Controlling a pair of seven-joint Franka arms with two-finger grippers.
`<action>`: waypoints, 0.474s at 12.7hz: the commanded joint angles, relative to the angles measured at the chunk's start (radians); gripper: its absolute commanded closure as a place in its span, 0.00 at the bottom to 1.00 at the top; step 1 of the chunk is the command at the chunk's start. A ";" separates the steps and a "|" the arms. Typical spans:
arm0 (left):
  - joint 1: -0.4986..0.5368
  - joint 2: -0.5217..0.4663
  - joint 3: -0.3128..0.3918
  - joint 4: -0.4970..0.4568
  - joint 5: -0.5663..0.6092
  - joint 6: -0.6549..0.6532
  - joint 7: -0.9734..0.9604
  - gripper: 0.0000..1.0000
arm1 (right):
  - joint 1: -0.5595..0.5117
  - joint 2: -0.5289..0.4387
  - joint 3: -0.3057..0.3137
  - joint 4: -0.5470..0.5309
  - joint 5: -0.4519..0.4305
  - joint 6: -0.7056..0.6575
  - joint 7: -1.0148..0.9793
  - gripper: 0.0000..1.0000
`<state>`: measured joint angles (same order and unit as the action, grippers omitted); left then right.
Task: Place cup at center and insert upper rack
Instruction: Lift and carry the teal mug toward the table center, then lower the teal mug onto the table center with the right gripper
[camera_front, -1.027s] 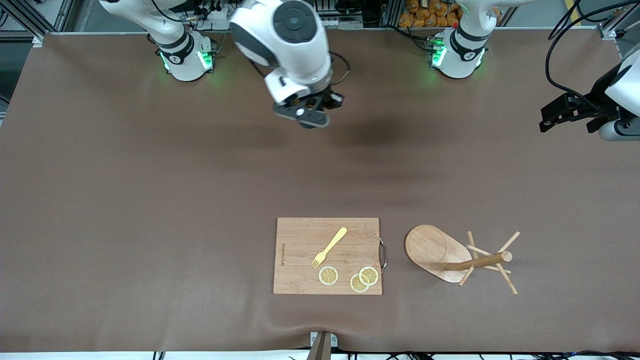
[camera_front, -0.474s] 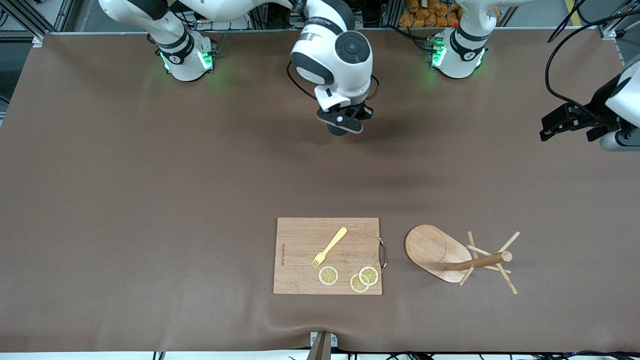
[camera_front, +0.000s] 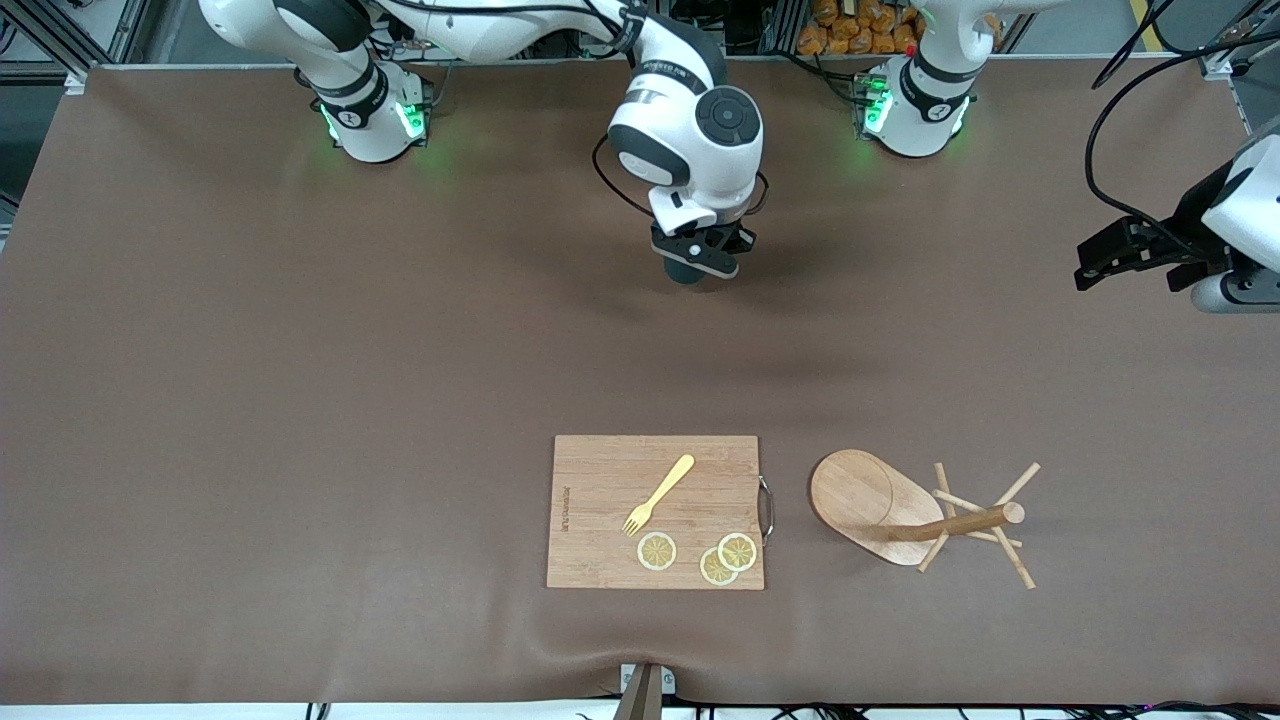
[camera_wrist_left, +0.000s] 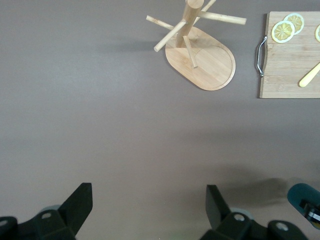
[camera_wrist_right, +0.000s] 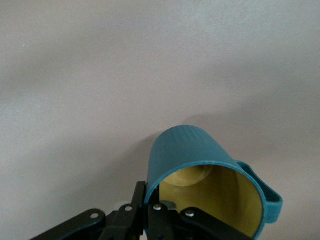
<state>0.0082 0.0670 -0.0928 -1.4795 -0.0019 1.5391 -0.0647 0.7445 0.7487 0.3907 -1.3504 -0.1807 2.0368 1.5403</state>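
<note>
Now the right gripper (camera_front: 697, 262) hangs over the bare brown table (camera_front: 300, 400), well apart from the wooden cutting board (camera_front: 600, 500), pinching the rim of the teal cup (camera_wrist_right: 200, 165). Beside the board's metal handle, toward the left arm's end, the mug tree (camera_front: 905, 510) stands upright on its base. Well apart from the board, the left gripper (camera_front: 1140, 250) waits with fingers spread wide.
</note>
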 joint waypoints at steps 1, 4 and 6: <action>-0.010 0.005 -0.007 0.015 -0.012 0.003 0.011 0.00 | 0.081 0.041 -0.073 0.045 -0.017 0.020 0.046 1.00; -0.014 0.005 -0.007 0.013 -0.010 0.003 0.013 0.00 | 0.102 0.070 -0.088 0.053 -0.022 0.043 0.066 1.00; -0.022 0.005 -0.007 0.013 -0.009 0.003 0.011 0.00 | 0.101 0.072 -0.098 0.051 -0.019 0.042 0.101 1.00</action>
<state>-0.0072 0.0671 -0.1004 -1.4794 -0.0019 1.5393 -0.0647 0.8337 0.7990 0.3066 -1.3424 -0.1809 2.0888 1.5998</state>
